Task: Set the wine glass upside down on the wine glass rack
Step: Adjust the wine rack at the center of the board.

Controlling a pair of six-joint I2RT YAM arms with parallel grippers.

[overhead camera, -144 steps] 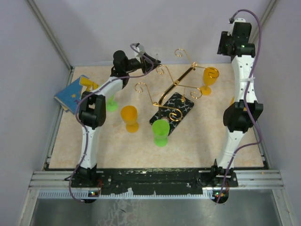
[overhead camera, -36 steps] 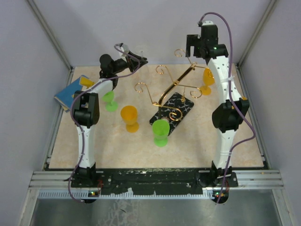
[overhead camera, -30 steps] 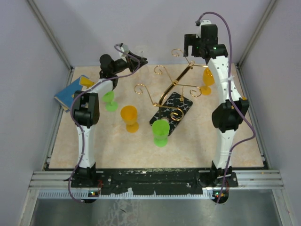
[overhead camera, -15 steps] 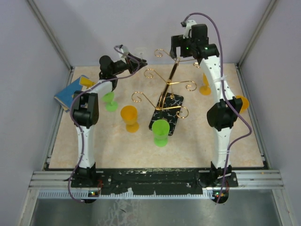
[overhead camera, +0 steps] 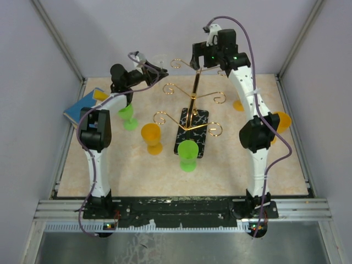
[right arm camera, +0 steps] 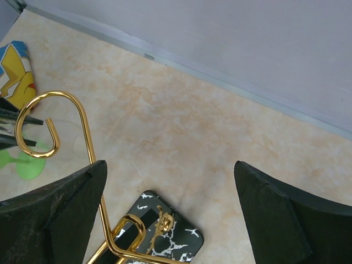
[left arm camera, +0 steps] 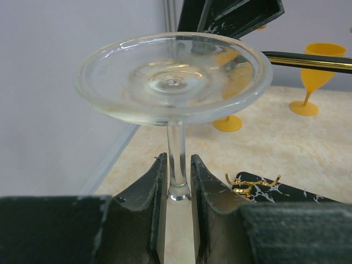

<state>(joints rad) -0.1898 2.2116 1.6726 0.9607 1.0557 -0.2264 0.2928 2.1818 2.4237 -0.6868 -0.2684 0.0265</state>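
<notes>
Precariously, the left gripper (left arm camera: 179, 168) clamps the wine glass (left arm camera: 173, 77) by its stem; clipping a wine glass rack (overhead camera: 193, 102) scroll, upper centre, could twist it loose. The right gripper (right arm camera: 169, 168) has its jaws apart.

Near green goblet (overhead camera: 188, 155), far green goblet (overhead camera: 127, 116), central orange goblet (overhead camera: 151, 138), blue book (overhead camera: 77, 110)

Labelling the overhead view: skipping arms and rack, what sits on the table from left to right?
blue book, far green glass, middle orange glass, near green glass, half-hidden orange glass, rightmost orange glass
</notes>
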